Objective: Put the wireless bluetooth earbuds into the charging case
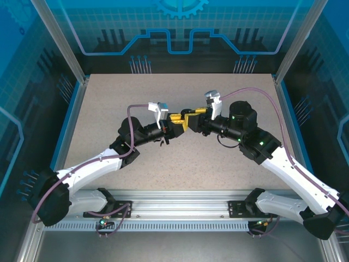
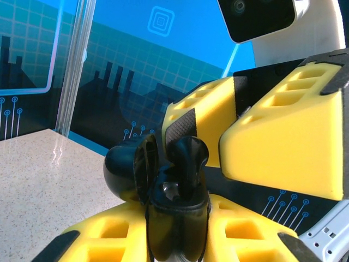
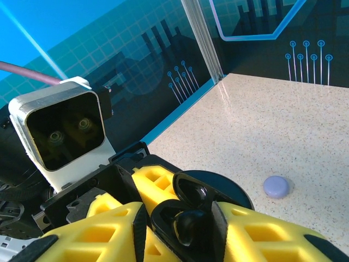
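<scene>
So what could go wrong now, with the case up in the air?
The black earbud stands tall in the open charging case, maybe not seated; it could tip out and drop to the table. The right gripper is close, so backing off might knock the case in the left gripper.

I'm looking at a speckled beige stone-look worktop [image 1: 180, 164]. One small pale lavender rounded piece [image 3: 276, 186] lies directly on it, away from the walls.

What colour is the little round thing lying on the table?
The round thing is pale lavender, clearest in the right wrist view.
</scene>
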`<move>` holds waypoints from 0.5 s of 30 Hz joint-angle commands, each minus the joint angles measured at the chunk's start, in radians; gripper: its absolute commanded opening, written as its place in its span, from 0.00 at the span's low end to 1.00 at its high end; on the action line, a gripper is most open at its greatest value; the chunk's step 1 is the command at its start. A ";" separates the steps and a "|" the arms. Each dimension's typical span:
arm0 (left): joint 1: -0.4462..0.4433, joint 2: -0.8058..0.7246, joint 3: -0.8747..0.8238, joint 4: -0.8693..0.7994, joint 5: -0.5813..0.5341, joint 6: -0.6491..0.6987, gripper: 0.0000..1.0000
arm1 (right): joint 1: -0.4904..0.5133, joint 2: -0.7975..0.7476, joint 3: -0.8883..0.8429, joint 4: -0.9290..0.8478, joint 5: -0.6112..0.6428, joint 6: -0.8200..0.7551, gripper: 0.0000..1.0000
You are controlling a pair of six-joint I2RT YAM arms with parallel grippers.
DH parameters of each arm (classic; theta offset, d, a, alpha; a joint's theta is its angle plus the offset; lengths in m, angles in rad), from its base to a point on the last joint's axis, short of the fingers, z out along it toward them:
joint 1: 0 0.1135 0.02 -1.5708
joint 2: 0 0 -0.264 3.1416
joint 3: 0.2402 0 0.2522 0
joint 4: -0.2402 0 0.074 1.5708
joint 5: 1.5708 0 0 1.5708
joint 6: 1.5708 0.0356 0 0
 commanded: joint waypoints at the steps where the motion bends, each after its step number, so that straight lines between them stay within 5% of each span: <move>1: -0.006 -0.001 0.039 0.012 0.019 0.034 0.07 | 0.018 -0.004 0.034 -0.019 -0.013 -0.017 0.40; 15: -0.007 0.038 0.064 -0.055 0.048 0.061 0.06 | 0.017 -0.016 0.075 -0.078 0.009 -0.040 0.52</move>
